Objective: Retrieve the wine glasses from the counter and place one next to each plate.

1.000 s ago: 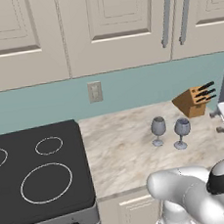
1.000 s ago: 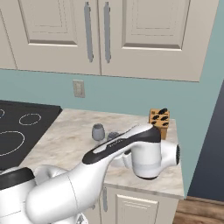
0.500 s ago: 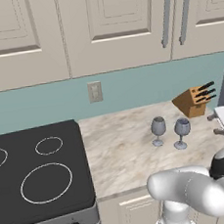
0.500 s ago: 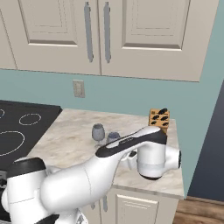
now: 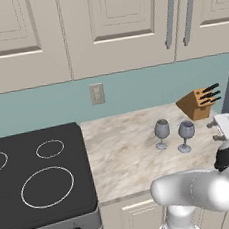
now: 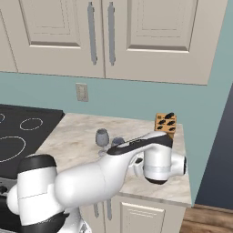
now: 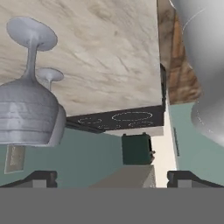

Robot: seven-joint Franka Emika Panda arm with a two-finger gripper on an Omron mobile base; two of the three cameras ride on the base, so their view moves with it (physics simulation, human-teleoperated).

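Observation:
Two smoky grey wine glasses (image 5: 161,131) (image 5: 186,134) stand upright side by side on the beige marbled counter (image 5: 125,150), near the middle of its length. In the right base view one glass (image 6: 102,136) is plain and the other (image 6: 118,141) is partly behind my arm. My gripper (image 5: 217,131) hovers just right of them at about bowl height, pointing toward them. The hand view is upside down: the nearer glass (image 7: 24,116) looms at left, the second glass (image 7: 49,75) just behind it. The gripper (image 7: 113,178) is open with nothing between its fingertips (image 7: 41,177). The plates are out of view.
A wooden knife block (image 5: 198,102) stands at the back right of the counter, behind the glasses. A black stove top (image 5: 38,175) adjoins the counter on the left. Wall cabinets (image 5: 116,25) hang above. The counter ends just right of my hand.
The arm's elbow and forearm have shifted a little while the hand stays right of the glasses. Both glasses are where they were, and the jaws are still open.

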